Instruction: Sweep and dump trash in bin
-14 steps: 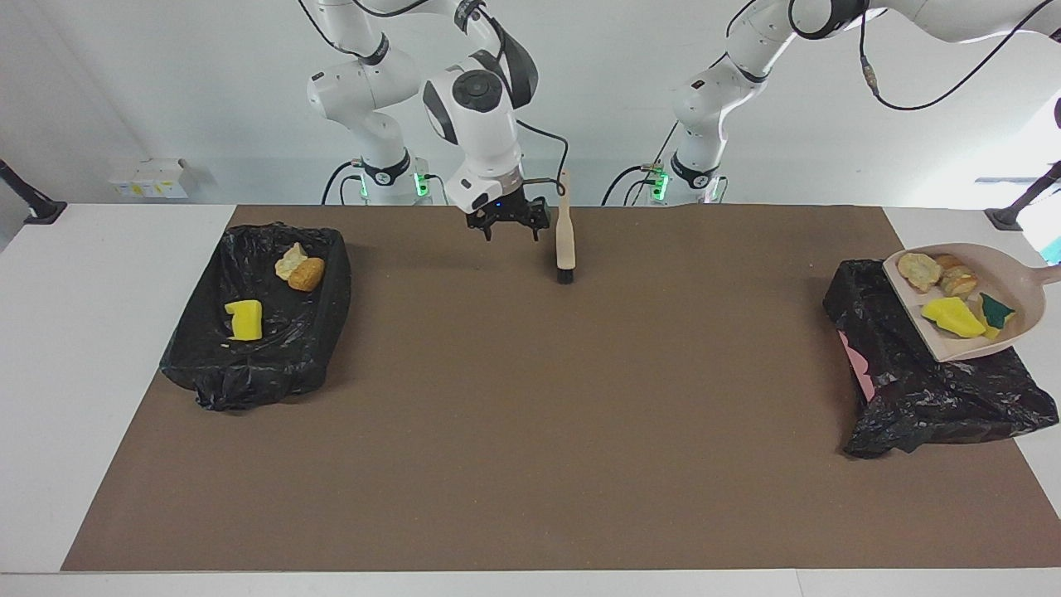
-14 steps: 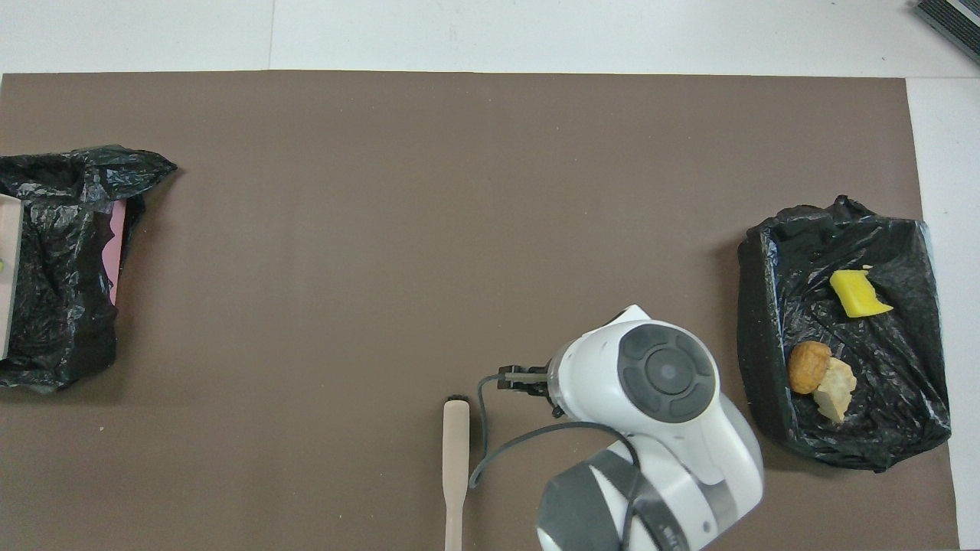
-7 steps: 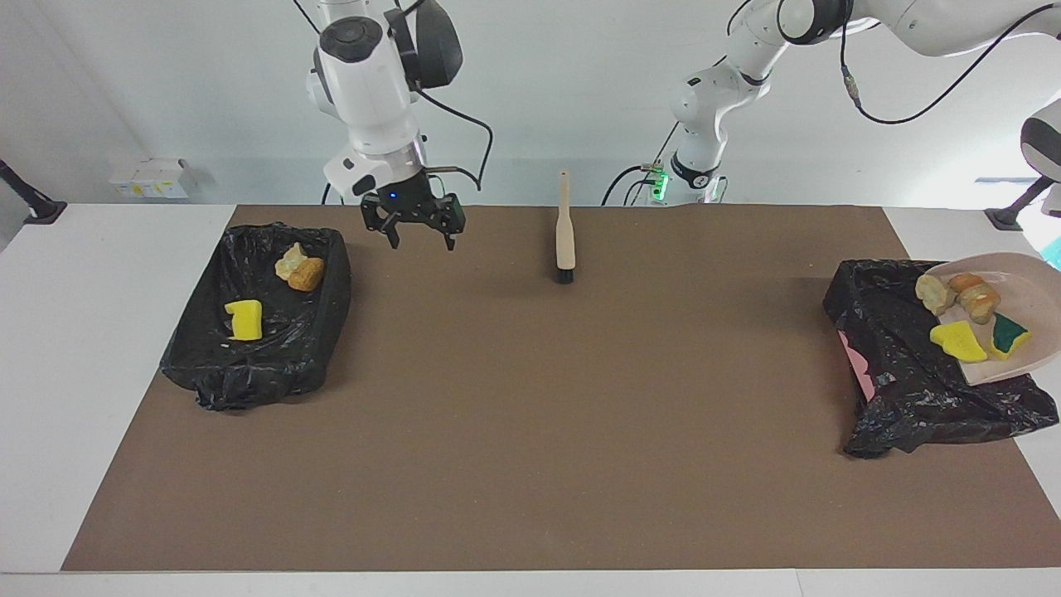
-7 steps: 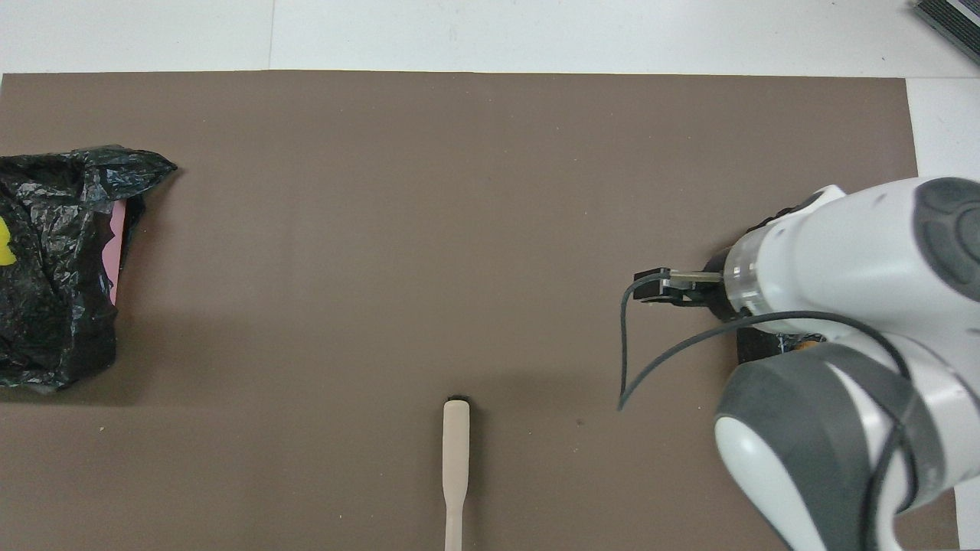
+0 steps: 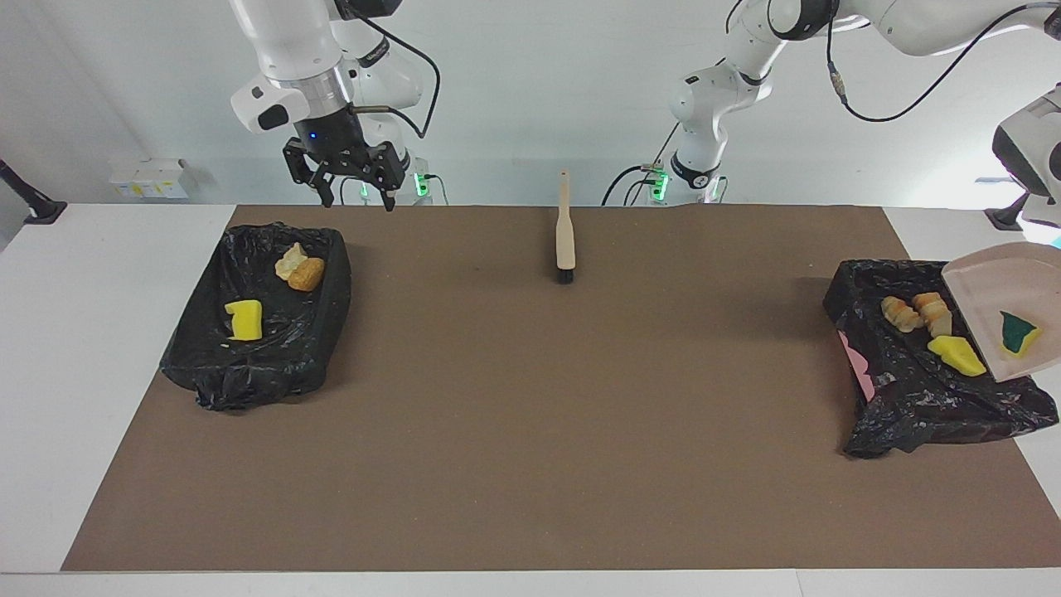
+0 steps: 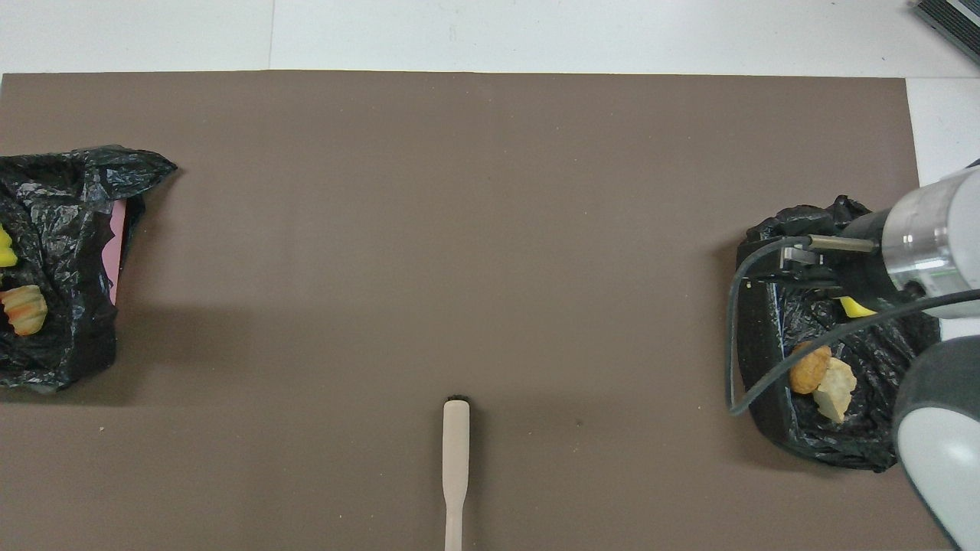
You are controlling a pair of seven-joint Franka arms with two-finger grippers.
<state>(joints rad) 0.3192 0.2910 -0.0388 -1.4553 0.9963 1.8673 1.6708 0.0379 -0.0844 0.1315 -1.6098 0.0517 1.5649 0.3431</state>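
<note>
Since a second ago the right gripper (image 5: pixel 344 170) has left the brush (image 5: pixel 565 228) and swung away to hang, fingers spread and empty, above the mat-side edge of the bin at the right arm's end (image 5: pixel 257 373). Over the same second the dustpan (image 5: pixel 1007 286) has tipped steeply, and most of its load has slid off.

Taking the brush as the landmark and going left to right in the facing view: toward the right arm's end sits that black-lined bin, holding a yellow sponge chunk (image 5: pixel 244 320) and two bread lumps (image 5: pixel 298 267). The brush lies on the brown mat (image 5: pixel 530 431) close to the robots' edge, nothing gripping it. Toward the left arm's end is the second bin (image 5: pixel 903 414), now holding two bread pieces (image 5: pixel 916 312) and a yellow chunk (image 5: pixel 956 356). The dustpan hangs tilted over it with a green-and-yellow sponge (image 5: pixel 1017 332) still clinging to its surface.

The left gripper is out of view, so its grasp cannot be told. To finish the dump well, I judge the pan needs a steeper tilt or a small shake, with its lip kept over the bin, so the last sponge drops inside and not onto the mat.
</note>
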